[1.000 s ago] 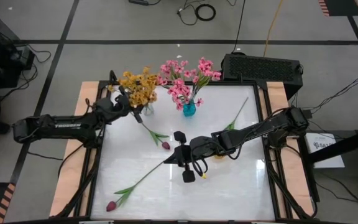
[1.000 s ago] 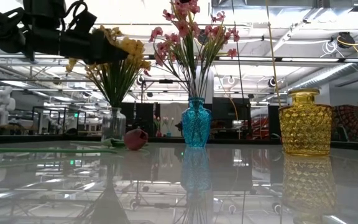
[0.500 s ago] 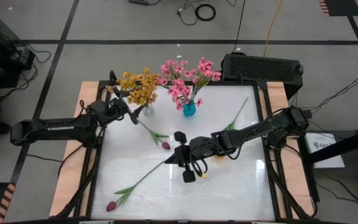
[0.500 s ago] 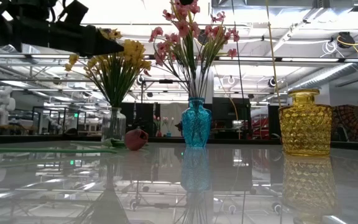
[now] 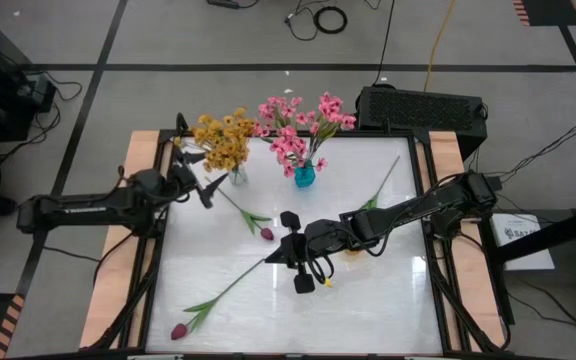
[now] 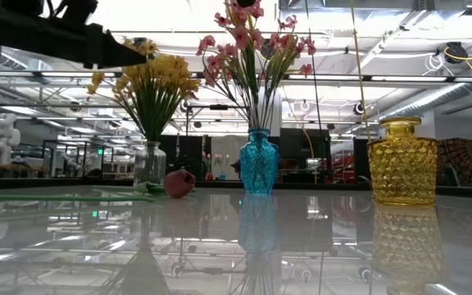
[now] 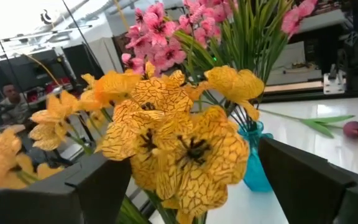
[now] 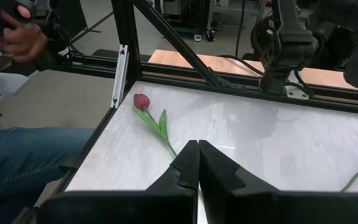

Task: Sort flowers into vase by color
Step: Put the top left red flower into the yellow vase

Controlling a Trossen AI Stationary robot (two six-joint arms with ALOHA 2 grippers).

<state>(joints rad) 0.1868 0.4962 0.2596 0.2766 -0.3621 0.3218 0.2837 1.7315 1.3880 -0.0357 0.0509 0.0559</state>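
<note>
Yellow-orange flowers (image 5: 221,141) stand with their stems in a clear vase (image 6: 149,162) at the far left. Pink flowers (image 5: 301,128) stand in a blue vase (image 6: 258,161). My left gripper (image 5: 204,184) is open and level, just left of the yellow blooms (image 7: 166,143), which fill its wrist view beyond the fingers. One magenta tulip (image 5: 266,233) lies on the table near the clear vase. Another tulip (image 5: 178,330) lies at the near left, and its stem (image 8: 157,127) runs under my shut right gripper (image 5: 280,257), which hovers mid-table.
A yellow glass vase (image 6: 402,160) stands on the right, mostly hidden under my right arm in the high view. A leafy green stem (image 5: 386,182), its flower end hidden under my right arm, lies at the far right. A person in jeans (image 8: 30,155) sits just past the table's near edge.
My left gripper has drawn back from the yellow flowers toward the table's left edge and slightly toward the near edge. The yellow flowers have stayed upright in the clear vase.
</note>
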